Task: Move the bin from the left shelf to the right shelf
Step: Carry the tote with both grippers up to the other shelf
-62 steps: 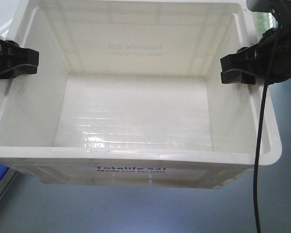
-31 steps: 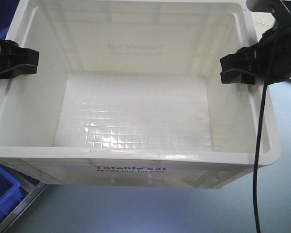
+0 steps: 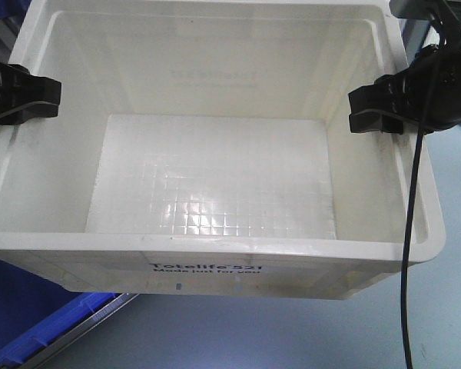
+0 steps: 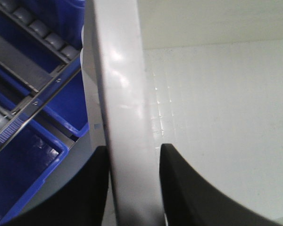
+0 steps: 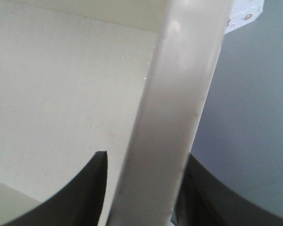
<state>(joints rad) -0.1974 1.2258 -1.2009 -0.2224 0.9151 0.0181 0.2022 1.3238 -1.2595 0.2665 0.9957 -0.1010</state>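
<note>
The bin (image 3: pixel 215 247), a large white tote with black "Totelife" print on its near wall, fills the front view and is empty inside. My left gripper (image 3: pixel 38 96) is shut on its left rim, and my right gripper (image 3: pixel 373 109) is shut on its right rim. In the left wrist view the bin's rim (image 4: pixel 125 94) runs between the two dark fingers of the left gripper (image 4: pixel 132 188). The right wrist view has the bin's rim (image 5: pixel 179 94) passing between the fingers of the right gripper (image 5: pixel 146 188). The bin hangs above the floor between both arms.
A blue plastic bin (image 3: pixel 38 338) and a metal rail (image 3: pixel 92 327) lie below the tote's left corner. Beside the left rim are more blue bins (image 4: pixel 19 174) under a roller rack (image 4: pixel 33 28). A black cable (image 3: pixel 407 254) hangs across the right rim. Grey floor (image 3: pixel 292 338) lies below.
The tote and both grippers keep their places in the view. The background beneath has shifted: the blue bin and rail at lower left now reach further right under the tote.
</note>
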